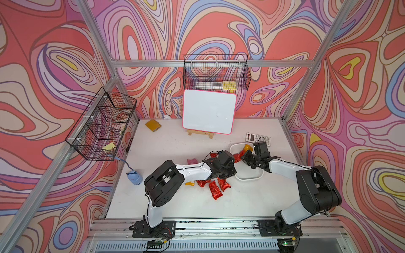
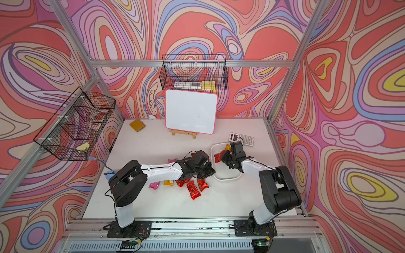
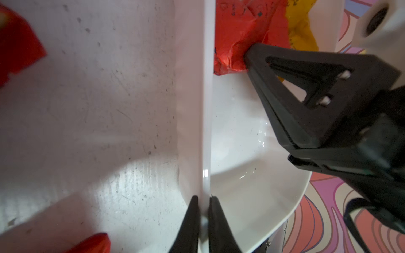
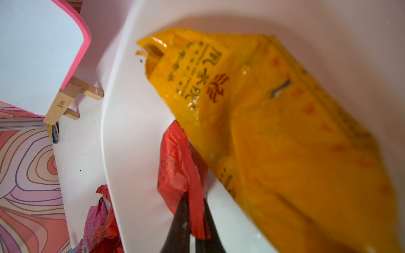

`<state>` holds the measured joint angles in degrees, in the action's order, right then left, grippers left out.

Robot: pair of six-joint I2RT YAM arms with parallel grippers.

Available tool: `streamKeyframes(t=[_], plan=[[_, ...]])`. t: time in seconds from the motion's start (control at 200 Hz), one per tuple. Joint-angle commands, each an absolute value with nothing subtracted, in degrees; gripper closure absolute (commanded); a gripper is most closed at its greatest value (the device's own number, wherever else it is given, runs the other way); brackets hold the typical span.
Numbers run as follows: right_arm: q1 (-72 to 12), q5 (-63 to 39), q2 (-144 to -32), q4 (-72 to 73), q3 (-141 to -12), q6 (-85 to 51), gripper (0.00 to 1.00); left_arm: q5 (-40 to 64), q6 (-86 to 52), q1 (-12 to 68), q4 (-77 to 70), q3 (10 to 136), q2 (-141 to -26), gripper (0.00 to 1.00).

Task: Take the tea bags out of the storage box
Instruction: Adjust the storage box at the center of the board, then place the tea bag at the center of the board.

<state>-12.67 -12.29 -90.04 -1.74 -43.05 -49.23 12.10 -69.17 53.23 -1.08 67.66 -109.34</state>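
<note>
The storage box [image 1: 249,179] sits on the table [image 1: 175,142] towards my right arm, just in front of the calculator [image 1: 258,138]. Inside it I see a red tea bag [image 4: 175,166] touching an orange-yellow tea bag [image 4: 274,131] at the far end. My right gripper [image 4: 195,197] reaches into the box, its jaws pinched nearly together on the red tea bag's edge. My left gripper [image 3: 203,199] is clamped on the box wall that faces the left arm, with one finger inside and one outside. The other tea bags [image 1: 215,186] lie on the table beside the box, partly under the left arm: a red cluster, one yellow and some pink.
</note>
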Motion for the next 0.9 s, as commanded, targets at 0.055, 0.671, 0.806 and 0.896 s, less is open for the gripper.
streamKeyframes(t=[0.055, 0.671, 0.806, 0.896], plan=[[-11.92, -12.24, -85.82, -5.69, -42.01, -46.58, 0.95, 10.66, -70.9, 53.84, -1.07, 67.94, -110.33, 0.87], [-12.03, -15.47, -71.89, -27.98, -48.42, -38.33, 1.0, -13.52, -63.85, 52.31, 1.41, 59.27, -91.14, 0.48], [-13.89, -16.1, -71.84, -31.12, -51.56, -37.24, 1.0, -17.48, -67.64, 49.92, 5.26, 55.37, -87.07, 0.48], [-16.0, -17.05, -74.0, -33.49, -54.53, -36.04, 1.0, -19.38, -70.14, 48.47, 7.44, 52.67, -84.59, 0.48]])
